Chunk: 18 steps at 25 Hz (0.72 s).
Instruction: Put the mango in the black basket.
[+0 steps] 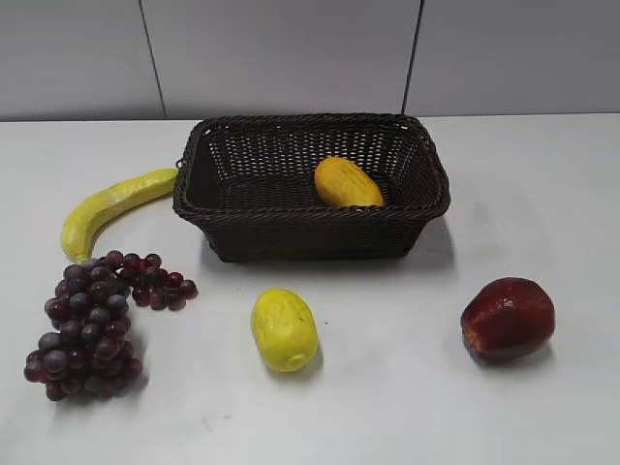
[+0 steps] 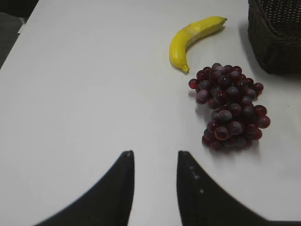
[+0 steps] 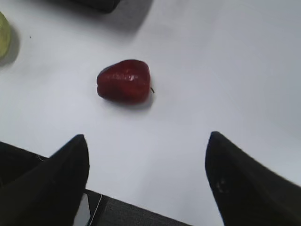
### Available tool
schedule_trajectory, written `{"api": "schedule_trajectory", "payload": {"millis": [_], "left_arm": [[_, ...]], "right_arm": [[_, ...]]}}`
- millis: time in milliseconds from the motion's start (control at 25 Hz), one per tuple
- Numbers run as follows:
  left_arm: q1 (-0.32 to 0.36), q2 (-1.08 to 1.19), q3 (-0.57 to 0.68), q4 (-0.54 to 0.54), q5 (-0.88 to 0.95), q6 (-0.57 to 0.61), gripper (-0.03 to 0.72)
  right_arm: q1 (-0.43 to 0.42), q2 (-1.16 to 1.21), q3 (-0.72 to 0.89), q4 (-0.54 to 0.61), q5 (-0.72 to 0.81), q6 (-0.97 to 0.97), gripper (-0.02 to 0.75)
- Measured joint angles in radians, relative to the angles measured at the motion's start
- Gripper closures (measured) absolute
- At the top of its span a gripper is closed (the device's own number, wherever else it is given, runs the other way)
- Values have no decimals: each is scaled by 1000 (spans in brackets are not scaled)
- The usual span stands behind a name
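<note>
The orange-yellow mango lies inside the black basket, towards its right side. A corner of the basket also shows in the left wrist view. Neither arm shows in the exterior view. My left gripper is open and empty above bare table, short of the grapes. My right gripper is wide open and empty above the table's front edge, short of the red apple.
A banana lies left of the basket. Purple grapes lie at the front left. A pale yellow oval fruit and a red apple lie in front of the basket.
</note>
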Motion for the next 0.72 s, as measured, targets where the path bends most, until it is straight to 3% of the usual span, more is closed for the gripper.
{"api": "schedule_trajectory", "payload": {"millis": [400,720], "left_arm": [[0,0,0,0,0,0,456],[0,0,0,0,0,0,456]], "right_arm": [[0,-426,289,-14,-12,1,147],[0,-516,376,3,-66,2,147]]}}
